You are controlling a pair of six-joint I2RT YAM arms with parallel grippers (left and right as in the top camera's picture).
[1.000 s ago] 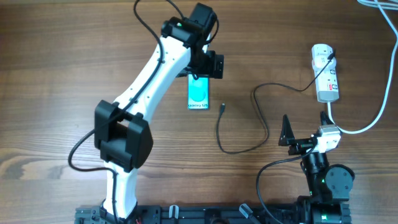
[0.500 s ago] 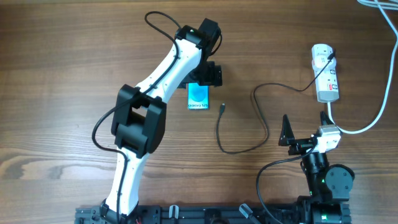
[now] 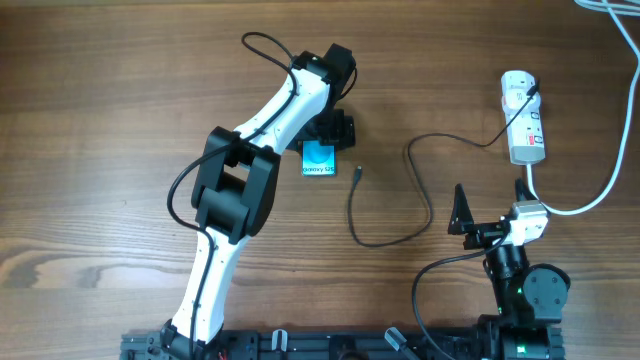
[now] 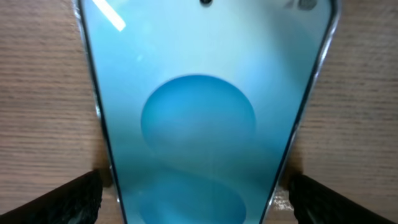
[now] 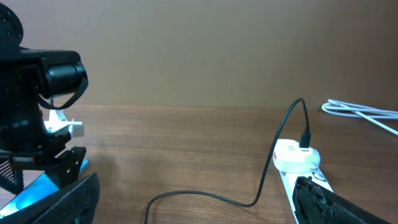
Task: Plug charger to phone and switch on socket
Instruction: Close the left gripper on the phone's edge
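Observation:
The phone (image 3: 319, 161) lies flat mid-table, its cyan screen up and the white text strip at its near end. It fills the left wrist view (image 4: 199, 112). My left gripper (image 3: 333, 130) is open and low over the phone's far end, one finger on each side of it (image 4: 196, 190) with small gaps. The charger (image 3: 428, 205) runs as a thin black cable from the socket (image 3: 524, 120) in a loop, and its tip (image 3: 358, 172) lies free just right of the phone. My right gripper (image 3: 491, 200) is wide open and empty below the socket (image 5: 298, 157).
The socket's thick white cord (image 3: 600, 195) runs off the right and far edges. The right wrist view shows the charger cable (image 5: 217, 196) on bare wood between its fingers (image 5: 193, 183), with the left arm's wrist (image 5: 43, 124) at the far left.
The left arm's elbow has swung right and folded closer. Its gripper has come down over the phone's far end, covering more of the screen. The right arm, charger and socket have not moved.

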